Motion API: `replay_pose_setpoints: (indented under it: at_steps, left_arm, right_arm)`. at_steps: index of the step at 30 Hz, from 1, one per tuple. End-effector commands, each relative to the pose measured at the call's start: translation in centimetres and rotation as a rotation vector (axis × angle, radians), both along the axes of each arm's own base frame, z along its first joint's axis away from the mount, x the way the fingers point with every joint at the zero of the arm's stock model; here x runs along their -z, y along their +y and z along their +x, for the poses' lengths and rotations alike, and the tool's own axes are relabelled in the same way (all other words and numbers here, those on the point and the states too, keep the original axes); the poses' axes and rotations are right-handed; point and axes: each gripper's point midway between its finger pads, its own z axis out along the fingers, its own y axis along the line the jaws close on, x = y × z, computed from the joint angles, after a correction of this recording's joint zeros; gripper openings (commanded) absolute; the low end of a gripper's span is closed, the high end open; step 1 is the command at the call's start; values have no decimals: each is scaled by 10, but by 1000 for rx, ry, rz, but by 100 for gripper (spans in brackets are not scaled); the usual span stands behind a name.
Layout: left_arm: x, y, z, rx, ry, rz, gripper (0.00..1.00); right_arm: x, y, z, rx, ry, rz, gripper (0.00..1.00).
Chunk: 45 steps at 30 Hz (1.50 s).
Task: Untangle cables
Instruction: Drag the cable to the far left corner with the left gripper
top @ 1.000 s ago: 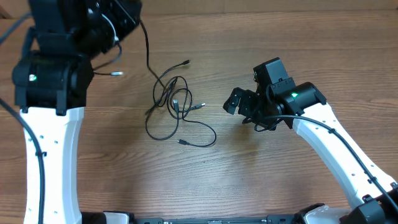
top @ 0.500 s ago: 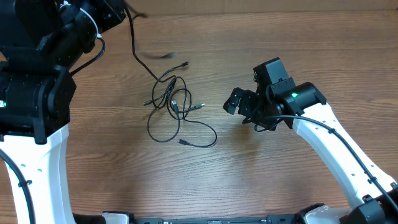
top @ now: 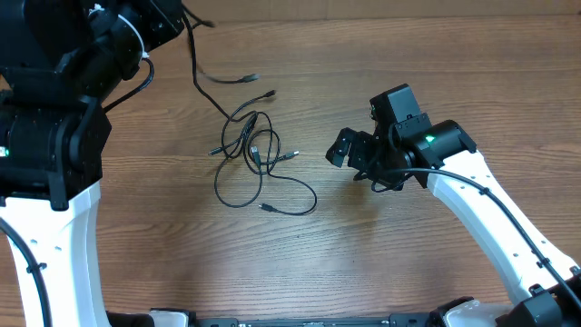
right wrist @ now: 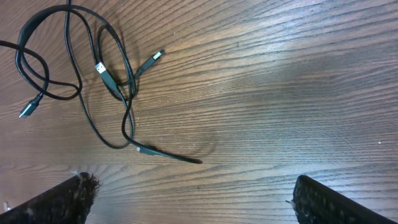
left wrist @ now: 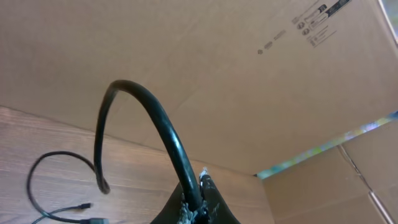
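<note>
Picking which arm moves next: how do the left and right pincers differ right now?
The left pincer is shut on a black cable; the right pincer is open and holds nothing. The left is raised over the far-left corner of the table, while the right sits just right of the tangle, fingers toward it. Neither pincer touches the tangle itself.

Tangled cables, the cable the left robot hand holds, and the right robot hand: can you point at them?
tangled cables (top: pixel 256 150): overhead view, where the loops cross.
held cable (left wrist: pixel 169 134): left wrist view, middle of its black arch.
right gripper (top: pixel 349 156): overhead view, between its open fingers.
</note>
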Motion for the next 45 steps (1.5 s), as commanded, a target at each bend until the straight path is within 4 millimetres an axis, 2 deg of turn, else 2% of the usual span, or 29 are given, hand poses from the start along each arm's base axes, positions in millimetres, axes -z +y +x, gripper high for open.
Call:
replay_pose_setpoints:
  at_steps: [1, 4, 7, 8, 9, 12, 14, 16, 17, 20, 24, 25, 27, 30, 32, 34, 37, 38, 40, 42, 45]
  left_arm:
    - [-16, -1, 0, 2, -55, -31, 4]
    - [-39, -18, -7, 112, -140, -63, 4]
    - [-73, -34, -19, 215, -239, -156, 4]
    - [-98, -39, -29, 262, -305, -229, 4]
    - [-114, -41, -37, 289, -355, -265, 4]
    - [-131, -38, -43, 285, -399, -318, 4]
    - [-123, -37, -39, 268, -387, -275, 4]
    - [-89, -22, -21, 147, -303, -159, 4]
    - [-59, 0, -8, 2, -200, -96, 4]
    - [-4, 47, 4, -274, -13, 36, 4]
    - [38, 100, 5, -550, 135, 220, 4]
    - [41, 102, 6, -564, 146, 230, 4]
    - [42, 101, 8, -556, 149, 228, 4]
    - [28, 89, 13, -499, 89, 186, 4]
    - [3, 62, 18, -352, -12, 110, 4]
    - [-17, 45, 19, -259, -90, 69, 4]
    - [-51, 34, 20, -207, -227, 28, 4]
    - [-60, 37, 20, -223, -263, 21, 4]
    - [-79, 63, 21, -368, -334, 16, 4]
    - [-73, 94, 25, -532, -316, 34, 4]
    - [-56, 124, 38, -674, -269, 71, 4]
  right_arm:
    - [-7, 1, 2, -6, -25, 6, 100]
    - [-7, 1, 2, -6, -24, 6, 100]
    - [-7, 1, 2, -6, -25, 6, 100]
    - [-7, 1, 2, -6, -24, 6, 100]
    - [-7, 1, 2, -6, -25, 6, 100]
    - [-7, 1, 2, -6, -25, 6, 100]
    - [-7, 1, 2, -6, -25, 6, 100]
    - [-7, 1, 2, -6, -24, 6, 100]
    - [-7, 1, 2, -6, -25, 6, 100]
    - [-7, 1, 2, -6, -25, 6, 100]
    - [-7, 1, 2, -6, -24, 6, 100]
    - [-7, 1, 2, -6, -24, 6, 100]
    - [-7, 1, 2, -6, -24, 6, 100]
    - [-7, 1, 2, -6, -24, 6, 100]
    - [-7, 1, 2, -6, -25, 6, 100]
    - [-7, 1, 2, -6, -24, 6, 100]
    - [-7, 1, 2, -6, -24, 6, 100]
    - [-7, 1, 2, -6, -24, 6, 100]
    - [-7, 1, 2, -6, -24, 6, 100]
    - [-7, 1, 2, -6, -25, 6, 100]
    - [-7, 1, 2, -6, -24, 6, 100]
